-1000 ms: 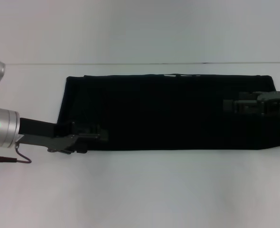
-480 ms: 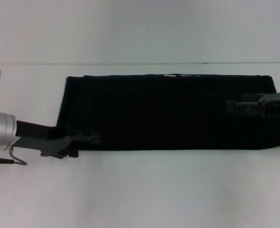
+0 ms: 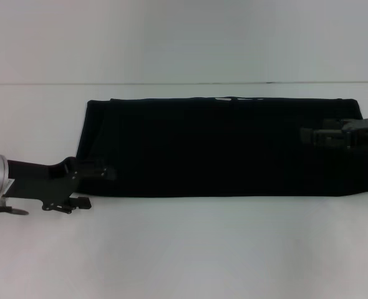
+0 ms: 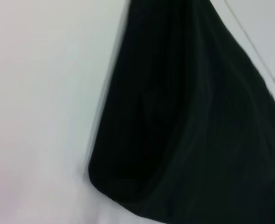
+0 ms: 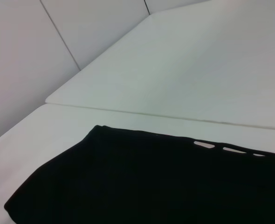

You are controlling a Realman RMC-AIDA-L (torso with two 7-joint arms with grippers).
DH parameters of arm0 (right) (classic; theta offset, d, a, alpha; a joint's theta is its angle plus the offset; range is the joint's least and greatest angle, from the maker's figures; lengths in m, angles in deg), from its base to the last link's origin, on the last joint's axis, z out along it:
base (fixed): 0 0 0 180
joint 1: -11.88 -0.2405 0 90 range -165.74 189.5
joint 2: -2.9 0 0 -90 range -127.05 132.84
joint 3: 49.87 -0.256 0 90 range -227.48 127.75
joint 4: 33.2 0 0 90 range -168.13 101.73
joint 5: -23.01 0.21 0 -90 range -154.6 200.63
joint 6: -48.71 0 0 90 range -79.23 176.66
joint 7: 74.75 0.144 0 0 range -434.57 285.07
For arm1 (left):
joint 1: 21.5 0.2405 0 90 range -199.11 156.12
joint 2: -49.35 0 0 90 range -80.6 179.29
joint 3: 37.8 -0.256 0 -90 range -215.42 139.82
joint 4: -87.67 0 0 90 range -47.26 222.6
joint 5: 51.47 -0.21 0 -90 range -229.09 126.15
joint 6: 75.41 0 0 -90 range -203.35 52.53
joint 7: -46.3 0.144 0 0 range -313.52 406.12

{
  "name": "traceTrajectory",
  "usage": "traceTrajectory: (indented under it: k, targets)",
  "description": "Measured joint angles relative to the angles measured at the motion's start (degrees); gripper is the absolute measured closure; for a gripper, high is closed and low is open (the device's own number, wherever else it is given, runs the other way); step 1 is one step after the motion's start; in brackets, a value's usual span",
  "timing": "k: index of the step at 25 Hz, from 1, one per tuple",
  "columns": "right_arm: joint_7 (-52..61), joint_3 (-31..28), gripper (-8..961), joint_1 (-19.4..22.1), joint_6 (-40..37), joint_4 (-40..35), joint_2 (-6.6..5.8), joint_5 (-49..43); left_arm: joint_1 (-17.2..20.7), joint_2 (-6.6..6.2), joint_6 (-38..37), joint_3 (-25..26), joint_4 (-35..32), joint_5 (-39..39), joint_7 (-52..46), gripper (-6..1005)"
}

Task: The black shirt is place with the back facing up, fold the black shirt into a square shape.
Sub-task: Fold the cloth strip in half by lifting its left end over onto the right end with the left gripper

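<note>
The black shirt [image 3: 221,149] lies on the white table [image 3: 190,249] as a long flat strip running left to right. Small white lettering marks [image 3: 234,98] peek out at its far edge. My left gripper [image 3: 100,188] is open and empty at the shirt's near left corner, mostly over bare table. My right gripper [image 3: 305,135] hovers over the shirt's right part. The left wrist view shows the shirt's rounded corner [image 4: 198,130]. The right wrist view shows the shirt [image 5: 151,182] and the white marks [image 5: 205,145].
The table's far edge [image 3: 171,83] meets another white table top. Bare white table surrounds the shirt in front and to the left. A seam between the two table tops shows in the right wrist view.
My left gripper has pulled back to the left, off the shirt's near left corner. The right gripper has drifted slightly right. The shirt has not moved.
</note>
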Motion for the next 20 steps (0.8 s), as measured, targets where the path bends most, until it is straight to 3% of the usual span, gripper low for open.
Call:
traceTrajectory:
  k: [7,20]
  targets:
    - [0.12,-0.46,23,-0.15,0.03,-0.07,-0.31,0.31,-0.16,-0.25,0.64,2.37,2.93,0.55,-3.46,96]
    - [0.05,-0.75,23,0.06,0.22,-0.13,-0.13,0.37,-0.27,-0.33,5.29,2.32,3.73,0.12,-4.98,107]
